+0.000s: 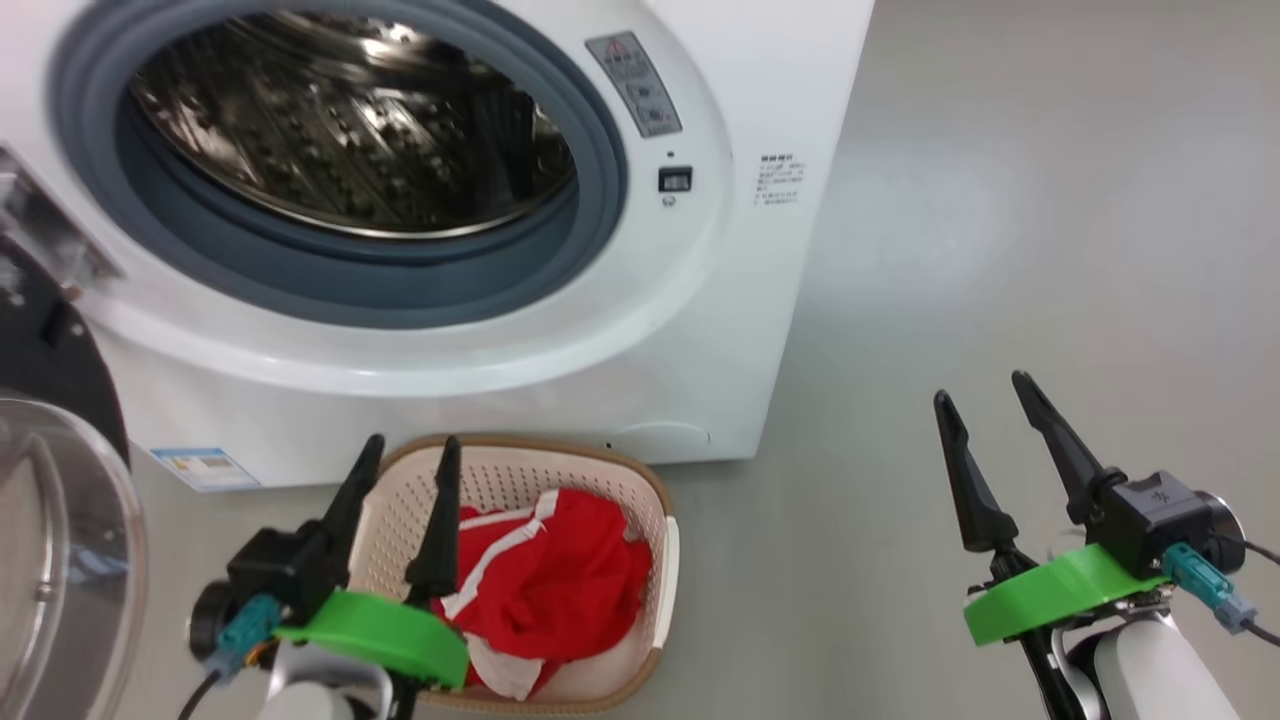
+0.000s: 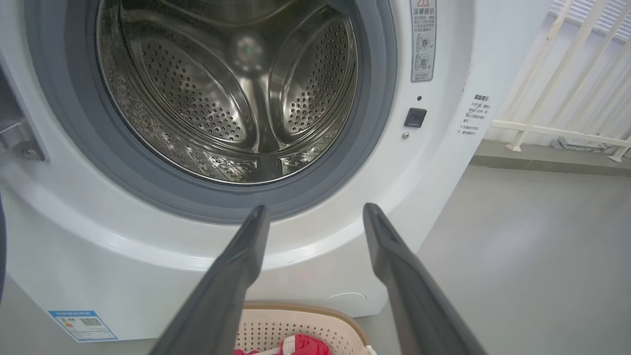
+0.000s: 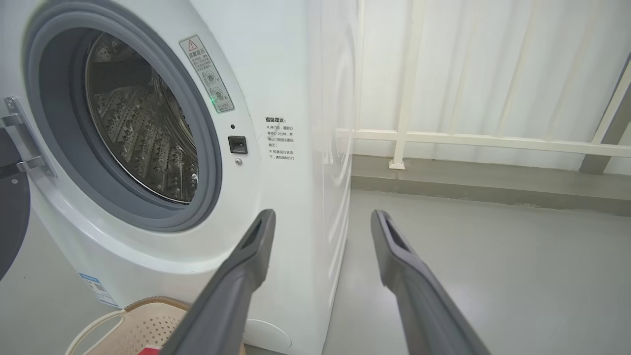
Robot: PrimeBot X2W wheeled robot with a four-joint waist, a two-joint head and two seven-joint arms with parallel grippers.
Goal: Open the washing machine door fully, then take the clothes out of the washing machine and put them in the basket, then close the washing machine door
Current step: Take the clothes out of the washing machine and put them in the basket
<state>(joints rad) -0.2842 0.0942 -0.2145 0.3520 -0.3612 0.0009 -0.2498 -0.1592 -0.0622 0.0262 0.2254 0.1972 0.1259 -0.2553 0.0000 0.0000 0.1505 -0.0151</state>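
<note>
Left gripper (image 1: 412, 442) and right gripper (image 1: 980, 388) are spread and empty; the clothes (image 1: 560, 570) lie in the basket (image 1: 520, 480) just before the washing machine (image 1: 700, 330). The door (image 1: 50, 360) hangs open at left; pushed carelessly, its glossy face could shed the fingers, or the swing might clip the basket.

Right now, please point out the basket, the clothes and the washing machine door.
basket (image 1: 540, 441): head view, far rim.
clothes (image 1: 560, 580): head view, red fabric.
washing machine door (image 1: 60, 560): head view, clear glass bowl.

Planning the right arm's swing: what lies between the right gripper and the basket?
Bare grey floor, seen in the head view, separates the open right gripper from the basket holding the red clothes.
</note>
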